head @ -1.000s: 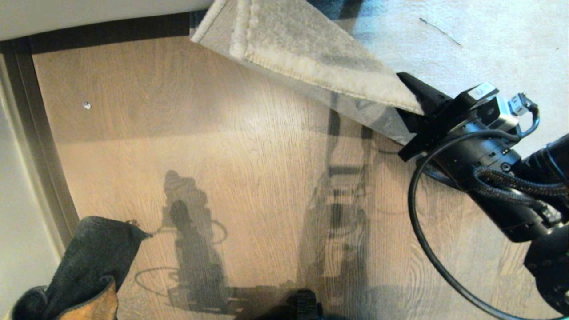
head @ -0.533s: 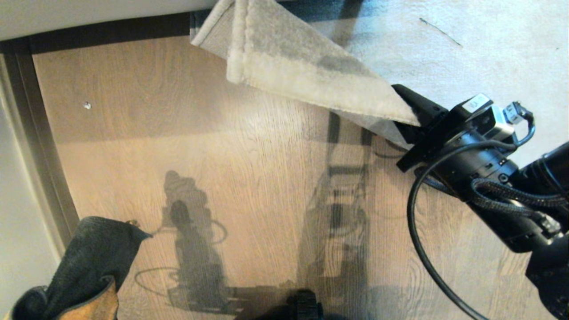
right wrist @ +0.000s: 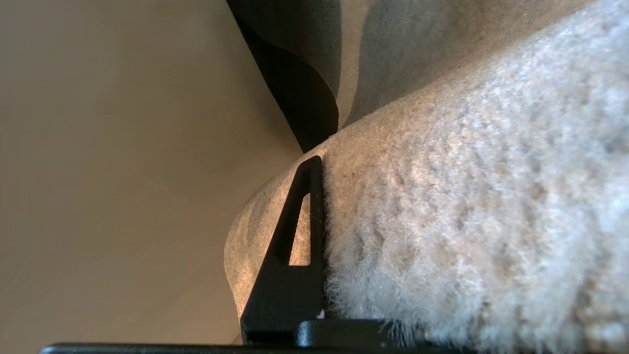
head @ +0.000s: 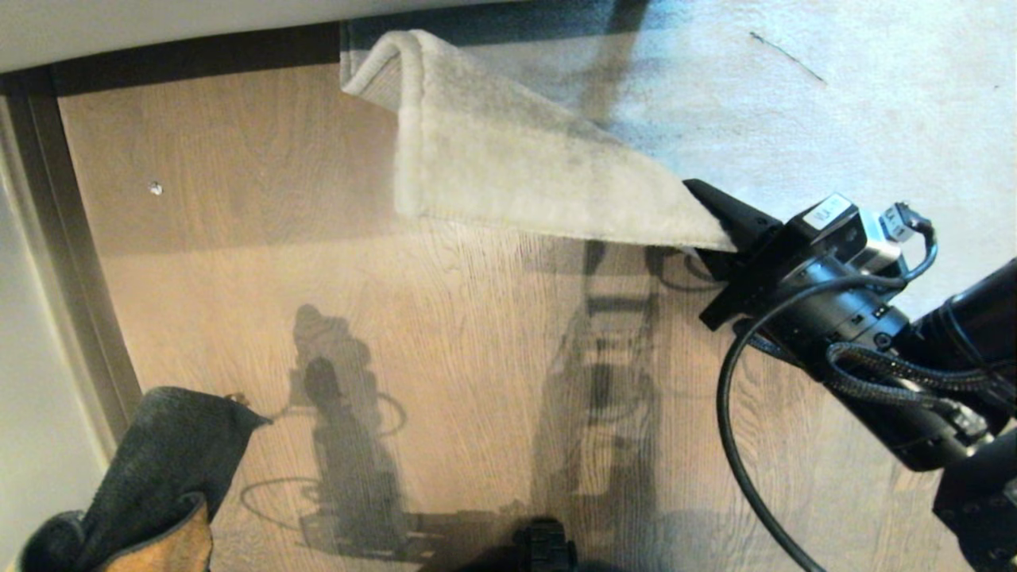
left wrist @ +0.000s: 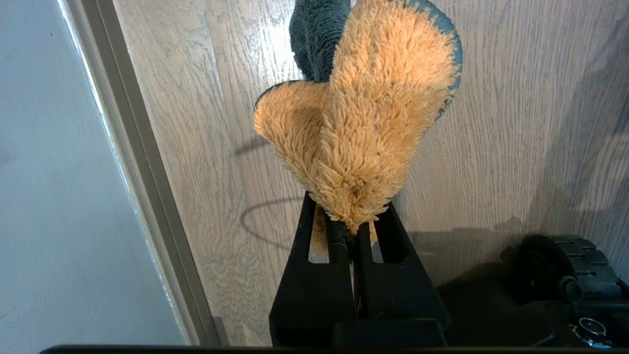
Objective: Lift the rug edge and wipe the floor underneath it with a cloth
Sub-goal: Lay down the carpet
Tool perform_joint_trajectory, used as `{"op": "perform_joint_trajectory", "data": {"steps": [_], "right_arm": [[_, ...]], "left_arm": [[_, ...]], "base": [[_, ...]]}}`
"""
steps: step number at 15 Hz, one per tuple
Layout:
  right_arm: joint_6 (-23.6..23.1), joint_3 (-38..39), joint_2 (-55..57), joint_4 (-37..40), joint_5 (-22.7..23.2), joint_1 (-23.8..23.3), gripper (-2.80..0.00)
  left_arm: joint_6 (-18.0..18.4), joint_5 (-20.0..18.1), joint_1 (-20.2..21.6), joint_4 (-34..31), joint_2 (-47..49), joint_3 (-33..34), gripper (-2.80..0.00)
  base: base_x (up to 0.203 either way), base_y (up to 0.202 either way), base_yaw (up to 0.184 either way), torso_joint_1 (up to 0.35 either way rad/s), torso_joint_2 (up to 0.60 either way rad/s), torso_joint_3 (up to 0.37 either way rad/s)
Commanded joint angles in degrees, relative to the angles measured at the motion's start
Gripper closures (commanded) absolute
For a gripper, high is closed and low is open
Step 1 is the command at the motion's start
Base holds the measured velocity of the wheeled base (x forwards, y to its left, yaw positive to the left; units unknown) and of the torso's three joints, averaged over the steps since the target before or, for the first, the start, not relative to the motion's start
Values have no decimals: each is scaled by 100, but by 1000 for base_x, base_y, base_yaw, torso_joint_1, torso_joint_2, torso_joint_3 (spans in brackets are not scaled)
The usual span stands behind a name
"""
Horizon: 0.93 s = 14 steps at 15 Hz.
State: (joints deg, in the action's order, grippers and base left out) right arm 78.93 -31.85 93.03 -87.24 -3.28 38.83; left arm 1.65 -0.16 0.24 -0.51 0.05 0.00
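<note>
Now pinching the rug edge (head: 556, 191) in the right gripper (head: 719, 230), lifted off the floor (head: 445, 318), and squeezing the cloth (left wrist: 363, 123) tight in the left gripper (left wrist: 355, 236) low by the wall

Light brown wood-grain planks (head: 334, 262) fill most of the frame, brightly lit across the middle and crossed by dark shadows. A pale wall (head: 159, 28) with a dark baseboard (head: 191, 56) runs along the top and left edges

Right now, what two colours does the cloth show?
Mustard-tan and dark grey cloth; clearest in the left wrist view.
</note>
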Motion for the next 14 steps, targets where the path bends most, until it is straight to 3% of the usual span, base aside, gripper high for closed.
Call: {"op": "perform_joint_trajectory", "data": {"steps": [1,6,7,14], "right_arm": [[43,4,65,-272,-6,2,0],[26,13,154,-272,-6,2,0],[33,45,154,-272,3,2,-280],[23,88,719,-272,-5,174,-280]], "left_arm": [[2,-2,2,-2,-5,0,0],[2,-2,2,-2,-5,0,0],[2,-2,2,-2,-5,0,0],[2,-2,2,-2,-5,0,0]], "base": [[0,0,0,0,0,0],[0,0,0,0,0,0],[0,0,0,0,0,0],[0,0,0,0,0,0]]}}
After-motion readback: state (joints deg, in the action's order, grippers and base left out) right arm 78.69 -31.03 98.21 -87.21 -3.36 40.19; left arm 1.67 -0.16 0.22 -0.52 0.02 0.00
